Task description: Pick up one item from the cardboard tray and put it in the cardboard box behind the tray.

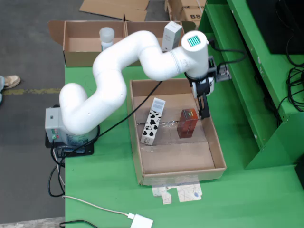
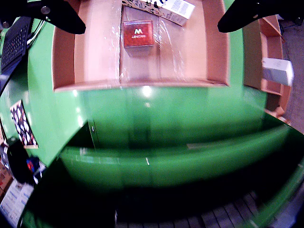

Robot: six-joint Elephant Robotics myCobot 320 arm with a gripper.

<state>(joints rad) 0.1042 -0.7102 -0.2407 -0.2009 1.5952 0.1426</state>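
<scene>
Gripper (image 1: 205, 113) hangs spread and empty at the tray's (image 1: 216, 142) three o'clock; red box (image 1: 187, 123) seemingly untouched, so pickup and delivery remain.

Green table (image 1: 104, 190): cardboard tray (image 1: 216, 147), cardboard box (image 1: 78, 57), white adapter (image 1: 141, 222).

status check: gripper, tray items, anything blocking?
Gripper open, empty, above tray's right edge. Red box and cow-print carton untouched in tray. Nothing blocking.
</scene>
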